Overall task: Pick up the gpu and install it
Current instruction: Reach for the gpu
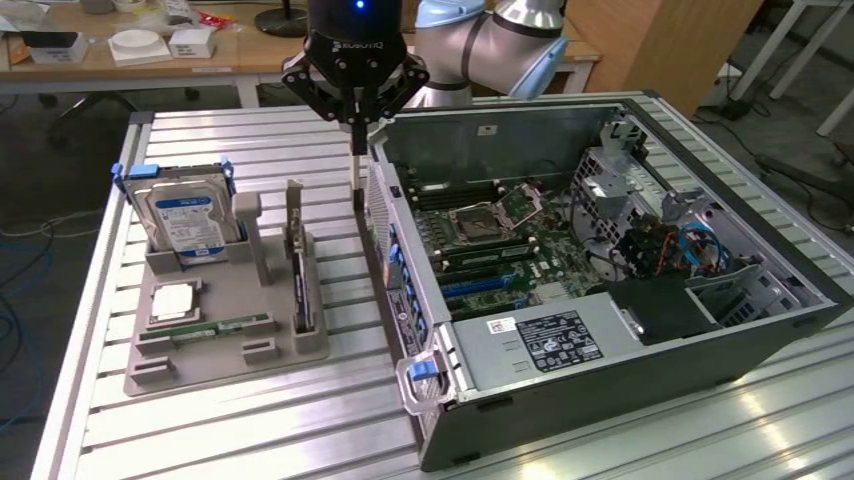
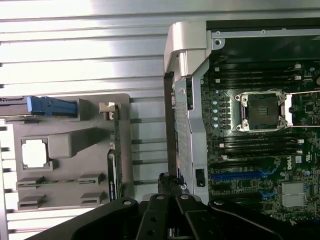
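Claw (image 1: 358, 170) pinched shut, empty, hard by case (image 1: 747, 345) wall. gpu (image 1: 302, 270) stands in tray (image 1: 214, 352) just beyond, long axis parallel to that wall.

Arm (image 1: 497, 40): rounded silver-grey joints with pale blue caps.
Gripper (image 1: 356, 140): black, with angular jointed links.
Marking (image 1: 358, 46): small white lettering across the body.
Light (image 1: 358, 5): blue, at twelve o'clock above the lettering.

From here the table (image 1: 200, 140) reads as bare ribbed metal with a bright sheen, and the tray (image 1: 220, 355) on it as matt grey plastic. The computer case (image 1: 627, 380) looks like dark painted metal outside. The gripper (image 1: 358, 195) body is matt black.
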Motion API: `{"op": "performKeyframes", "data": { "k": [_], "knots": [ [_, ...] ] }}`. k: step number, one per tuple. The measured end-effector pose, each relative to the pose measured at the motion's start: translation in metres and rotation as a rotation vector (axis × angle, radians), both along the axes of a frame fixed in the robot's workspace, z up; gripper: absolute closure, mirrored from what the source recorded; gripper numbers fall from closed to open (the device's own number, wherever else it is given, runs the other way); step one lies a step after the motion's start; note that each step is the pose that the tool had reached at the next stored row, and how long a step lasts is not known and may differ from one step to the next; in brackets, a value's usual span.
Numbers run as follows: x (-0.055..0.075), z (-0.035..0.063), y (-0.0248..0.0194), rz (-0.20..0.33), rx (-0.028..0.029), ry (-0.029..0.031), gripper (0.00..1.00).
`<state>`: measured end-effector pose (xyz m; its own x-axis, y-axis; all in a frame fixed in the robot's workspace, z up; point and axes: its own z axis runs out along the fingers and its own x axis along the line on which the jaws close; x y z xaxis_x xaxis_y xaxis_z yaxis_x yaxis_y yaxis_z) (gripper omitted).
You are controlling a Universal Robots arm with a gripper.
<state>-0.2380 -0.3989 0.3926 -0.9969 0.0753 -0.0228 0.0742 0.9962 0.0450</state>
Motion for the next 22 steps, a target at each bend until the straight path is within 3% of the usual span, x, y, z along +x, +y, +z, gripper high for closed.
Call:
{"op": "performKeyframes", "data": {
  "k": [22],
  "knots": [
    [-0.012, -0.0001, 0.0000, 0.000, 0.0001, 0.0000, 0.90]
  ]
}}
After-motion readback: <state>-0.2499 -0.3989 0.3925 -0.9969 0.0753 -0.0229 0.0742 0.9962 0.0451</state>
